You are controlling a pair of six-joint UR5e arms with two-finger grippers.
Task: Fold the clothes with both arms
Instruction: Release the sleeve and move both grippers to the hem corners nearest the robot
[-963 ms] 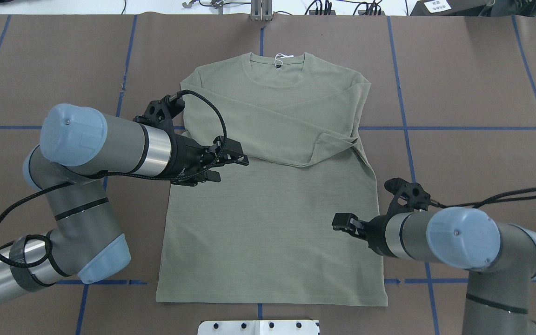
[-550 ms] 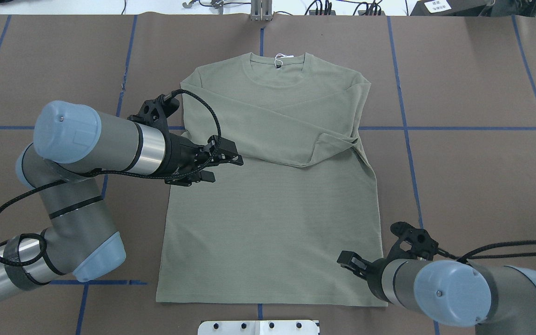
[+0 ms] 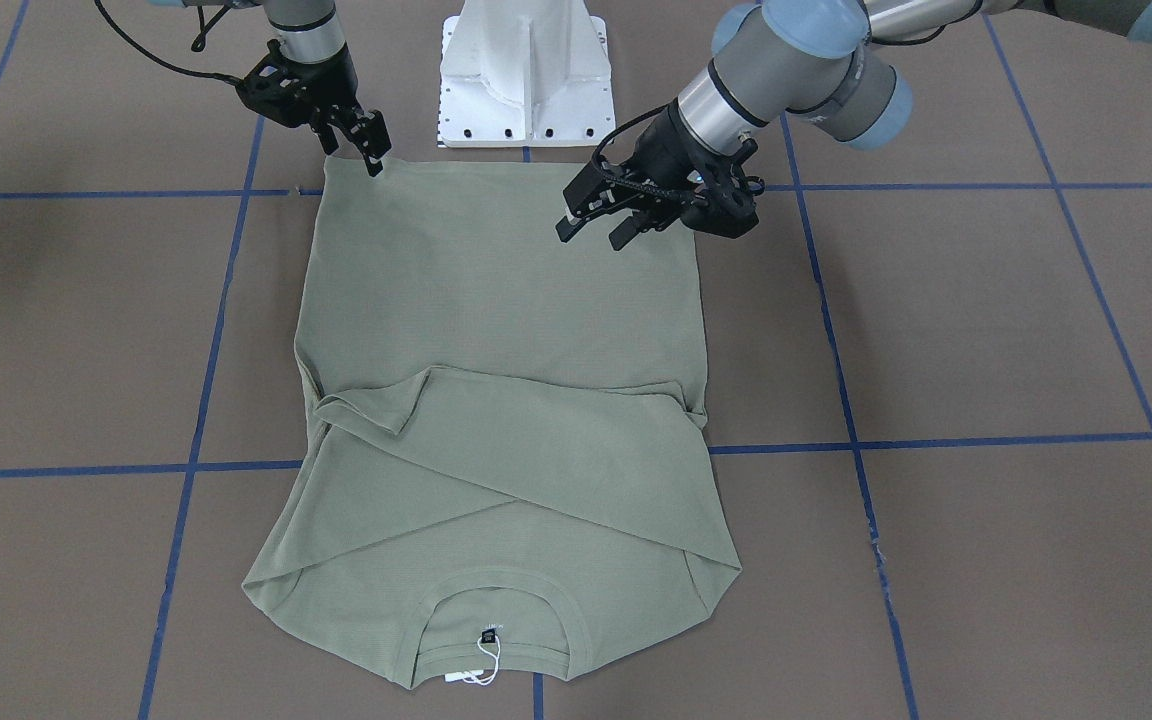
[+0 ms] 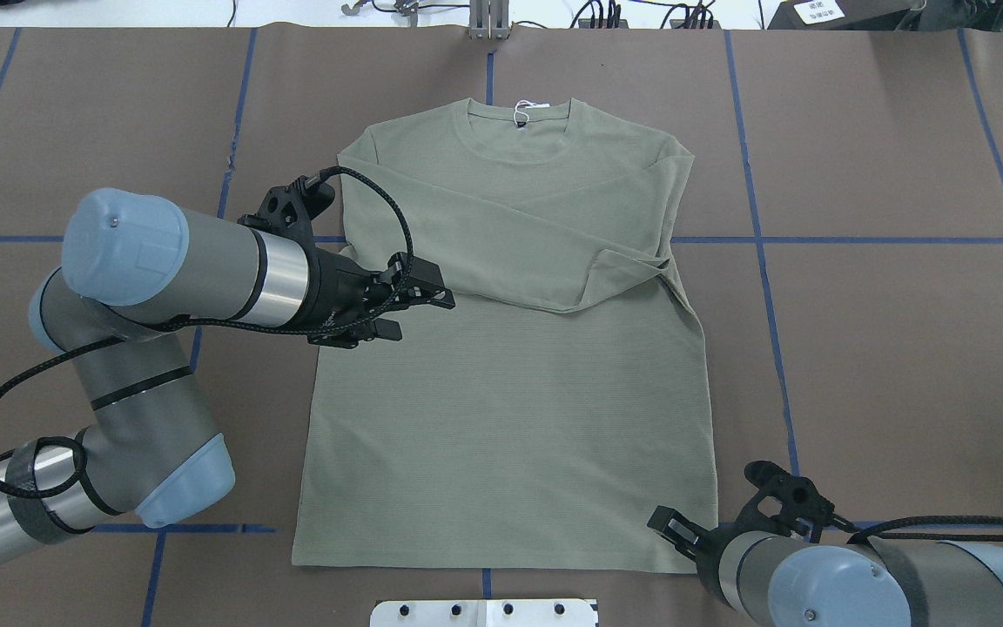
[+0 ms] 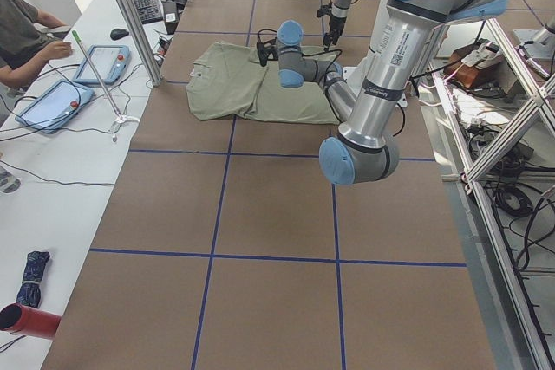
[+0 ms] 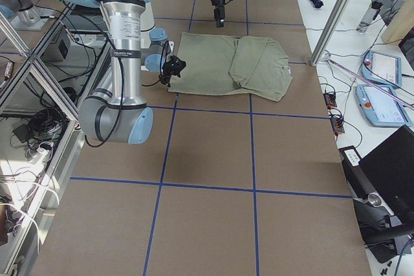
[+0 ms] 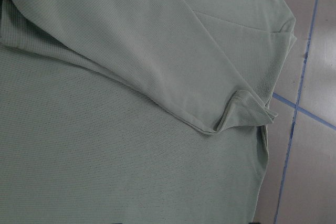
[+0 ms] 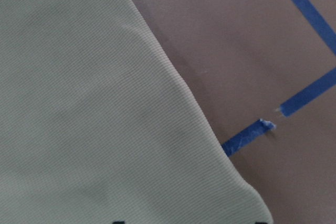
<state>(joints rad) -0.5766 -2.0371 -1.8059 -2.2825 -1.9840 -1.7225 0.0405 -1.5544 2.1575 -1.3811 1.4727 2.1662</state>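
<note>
The olive-green shirt point(image 4: 510, 392) point(image 3: 496, 320) lies flat on the brown table, neckline at the far side. Both sleeves are folded across its chest, and a white hang tag point(image 4: 521, 111) sits at the collar. My left gripper point(image 4: 421, 313) point(image 3: 596, 233) hovers open over the shirt's left side, just below the folded sleeve, holding nothing. My right gripper point(image 4: 663, 522) point(image 3: 371, 155) is at the shirt's near right hem corner, jaws apart. The right wrist view shows that hem corner point(image 8: 231, 182) just ahead, with nothing gripped. The left wrist view shows the folded sleeve cuff point(image 7: 241, 111).
The robot's white base plate point(image 4: 484, 612) point(image 3: 526, 80) sits just beyond the near hem. Blue tape lines point(image 4: 763, 244) cross the brown table cover. A person point(image 5: 26, 32) sits at a side bench with tablets point(image 5: 48, 101) past the table's far edge.
My right arm has swung back toward the robot along the shirt's right edge, to the near hem corner. My left gripper drew back slightly to the left and then held still.
</note>
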